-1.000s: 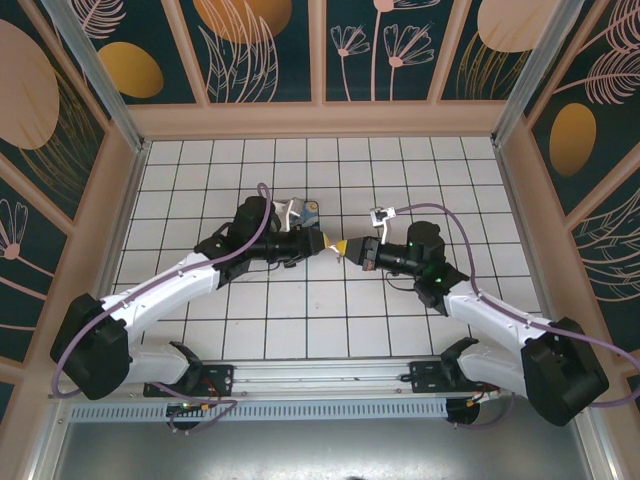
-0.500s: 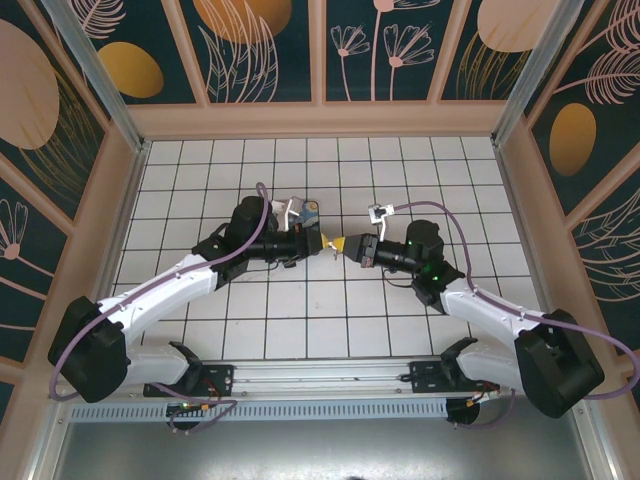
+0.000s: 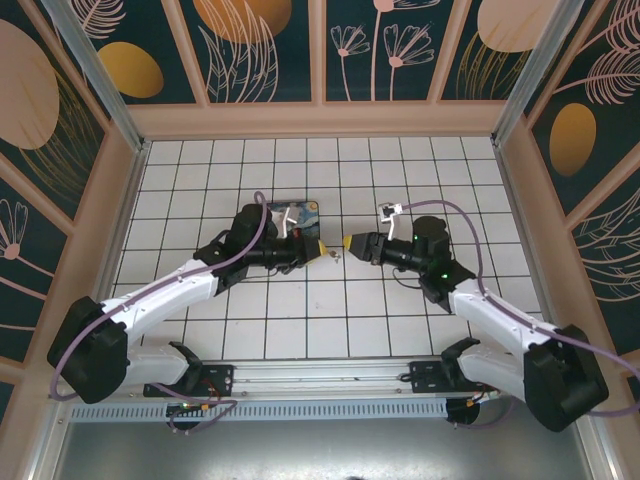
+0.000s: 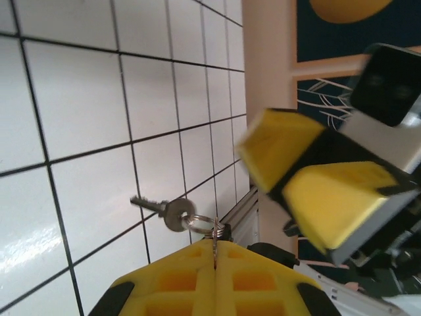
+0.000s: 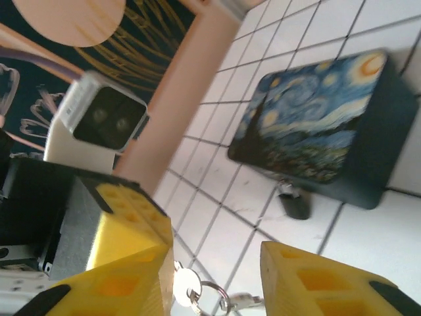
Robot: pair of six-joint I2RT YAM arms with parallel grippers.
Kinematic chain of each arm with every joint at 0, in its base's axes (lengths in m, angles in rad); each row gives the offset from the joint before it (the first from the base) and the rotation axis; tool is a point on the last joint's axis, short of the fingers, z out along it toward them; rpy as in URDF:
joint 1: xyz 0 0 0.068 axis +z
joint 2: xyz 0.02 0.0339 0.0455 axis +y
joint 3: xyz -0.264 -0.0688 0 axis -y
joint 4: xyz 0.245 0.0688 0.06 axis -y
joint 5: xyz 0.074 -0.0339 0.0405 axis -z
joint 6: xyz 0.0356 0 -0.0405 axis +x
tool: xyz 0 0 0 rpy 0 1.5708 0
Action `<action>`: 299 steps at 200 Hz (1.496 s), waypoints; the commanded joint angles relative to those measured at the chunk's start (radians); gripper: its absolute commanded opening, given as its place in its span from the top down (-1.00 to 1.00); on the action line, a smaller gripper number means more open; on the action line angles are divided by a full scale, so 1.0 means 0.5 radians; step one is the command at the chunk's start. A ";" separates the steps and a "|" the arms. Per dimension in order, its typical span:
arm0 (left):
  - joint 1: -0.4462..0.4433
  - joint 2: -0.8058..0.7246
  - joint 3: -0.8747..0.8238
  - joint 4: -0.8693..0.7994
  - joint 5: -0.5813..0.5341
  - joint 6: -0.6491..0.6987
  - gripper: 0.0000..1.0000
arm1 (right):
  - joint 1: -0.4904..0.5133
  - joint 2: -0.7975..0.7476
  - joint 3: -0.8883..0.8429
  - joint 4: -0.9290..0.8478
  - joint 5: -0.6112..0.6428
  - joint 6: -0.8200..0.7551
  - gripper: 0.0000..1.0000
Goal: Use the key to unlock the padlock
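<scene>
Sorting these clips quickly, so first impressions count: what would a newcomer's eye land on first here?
Mid-table, two yellow-tipped claws face each other nose to nose: the left claw is shut on the key by its blade, the right claw open just opposite. Beyond the left claw sits a swirl-painted box, the small dark padlock at its front face.

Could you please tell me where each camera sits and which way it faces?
Top external: above and behind the bases, looking down on the tiled floor; left arm and right arm show, left pincer and right pincer nearly meeting.
Left wrist: on the left arm, facing along the floor toward the right pincer; its own shut fingers pinch the key by its blade.
Right wrist: on the right arm, facing the painted box and padlock; its fingers stand apart.
Shared: both wrist views show the key.
</scene>
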 commanded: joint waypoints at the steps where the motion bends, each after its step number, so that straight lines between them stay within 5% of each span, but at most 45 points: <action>1: 0.025 -0.067 -0.047 0.051 0.035 -0.232 1.00 | 0.022 -0.109 0.165 -0.394 0.248 -0.542 0.22; 58: 0.106 -0.063 -0.061 0.042 0.098 -0.504 1.00 | 0.456 -0.152 0.090 -0.272 0.664 -1.327 0.15; 111: 0.127 -0.013 0.058 -0.076 0.121 -0.473 1.00 | 0.774 -0.084 0.023 -0.104 1.137 -1.714 0.16; 196: 0.129 0.040 0.126 -0.090 0.164 -0.416 1.00 | 0.888 0.048 0.081 -0.017 1.443 -1.985 0.10; 238: 0.129 0.054 0.151 -0.084 0.185 -0.393 1.00 | 0.908 0.105 0.103 -0.008 1.483 -2.029 0.42; 299: 0.130 0.072 0.159 -0.085 0.185 -0.391 1.00 | 0.984 0.118 0.091 0.099 1.634 -2.053 0.37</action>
